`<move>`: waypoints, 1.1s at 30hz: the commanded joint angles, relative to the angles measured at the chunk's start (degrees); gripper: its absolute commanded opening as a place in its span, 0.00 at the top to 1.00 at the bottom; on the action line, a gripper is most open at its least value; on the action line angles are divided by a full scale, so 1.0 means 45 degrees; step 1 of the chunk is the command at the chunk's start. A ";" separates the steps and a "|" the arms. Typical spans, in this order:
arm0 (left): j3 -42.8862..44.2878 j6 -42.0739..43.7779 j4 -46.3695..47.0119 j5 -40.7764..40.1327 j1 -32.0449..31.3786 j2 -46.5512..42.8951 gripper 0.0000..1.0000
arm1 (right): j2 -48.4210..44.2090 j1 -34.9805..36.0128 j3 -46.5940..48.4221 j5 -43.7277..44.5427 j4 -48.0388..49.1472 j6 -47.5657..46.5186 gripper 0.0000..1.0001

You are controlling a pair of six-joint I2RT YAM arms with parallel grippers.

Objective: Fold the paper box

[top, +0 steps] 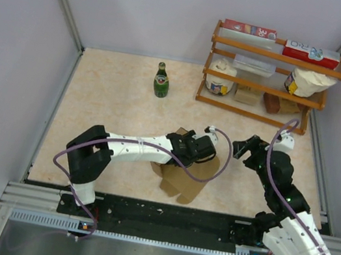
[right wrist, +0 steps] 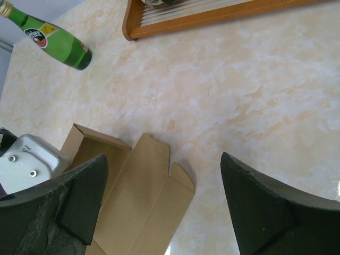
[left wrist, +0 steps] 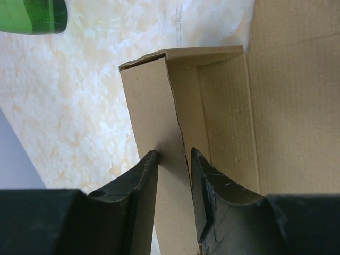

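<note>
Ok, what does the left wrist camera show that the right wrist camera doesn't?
Only the left wrist view: the left pincer straddling an upright wall of the paper box. Only the right wrist view: the wooden rack and the open right pincer. Both: the paper box, the green bottle (just a sliver in the left view) and the tabletop.

top: overhead, far | wrists: close, oblique | shared: paper box (top: 191, 177)

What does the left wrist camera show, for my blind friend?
The left gripper straddles a raised wall of the brown paper box. Behind are the pale marbled table and, top left, part of a green bottle.
</note>
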 commanded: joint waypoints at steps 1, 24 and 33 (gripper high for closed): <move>0.0455 0.0224 -0.0155 -0.0653 -0.0077 0.0151 0.65 | -0.0248 -0.0242 0.0119 -0.0130 0.0125 0.0088 0.15; 0.0358 0.0206 0.0000 -0.0793 0.0234 0.0132 0.89 | -0.0326 -0.0437 0.0216 -0.0501 0.0203 -0.0088 0.15; -0.0832 -0.1180 0.1464 0.3188 0.2400 -0.0727 0.98 | -0.0463 -0.0418 0.2637 -0.1437 -0.1631 -0.0908 0.16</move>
